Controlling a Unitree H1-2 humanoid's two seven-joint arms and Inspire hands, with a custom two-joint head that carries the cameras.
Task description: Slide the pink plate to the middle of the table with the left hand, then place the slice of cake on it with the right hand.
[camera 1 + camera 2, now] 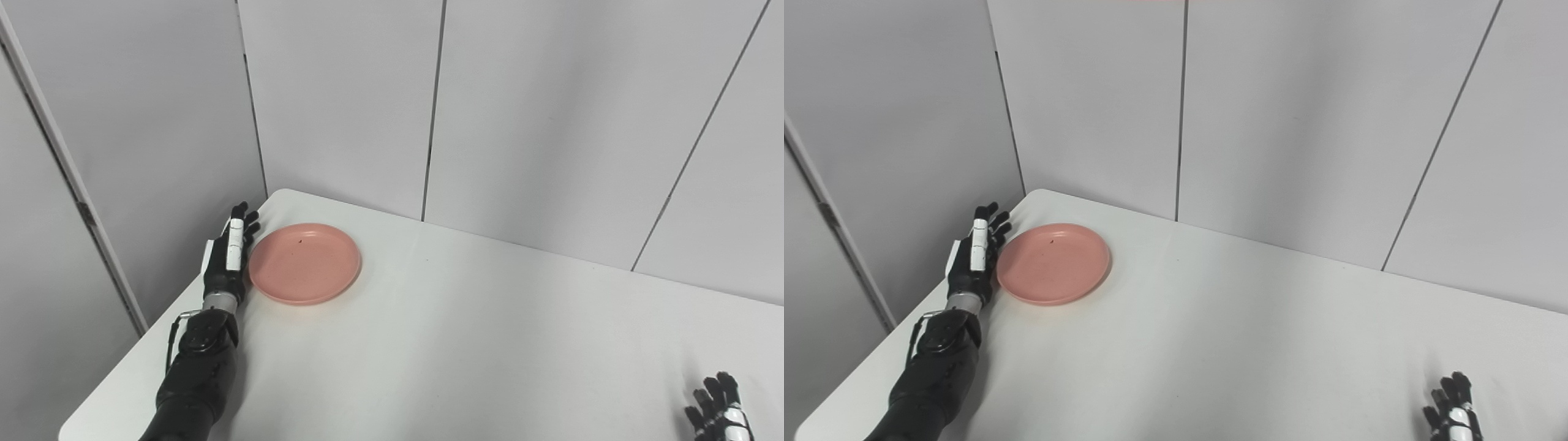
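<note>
The pink plate (304,263) lies empty near the far left corner of the white table (465,331). My left hand (229,257) stands on edge right beside the plate's left rim, fingers straight and apart, palm toward the plate, holding nothing. I cannot tell whether it touches the rim. My right hand (719,413) rests low at the bottom right, fingers spread, partly cut off by the picture's edge. No slice of cake shows in either view.
Grey wall panels (520,110) close off the table's back and left side. The table's left edge (153,343) runs just beside my left forearm (196,373).
</note>
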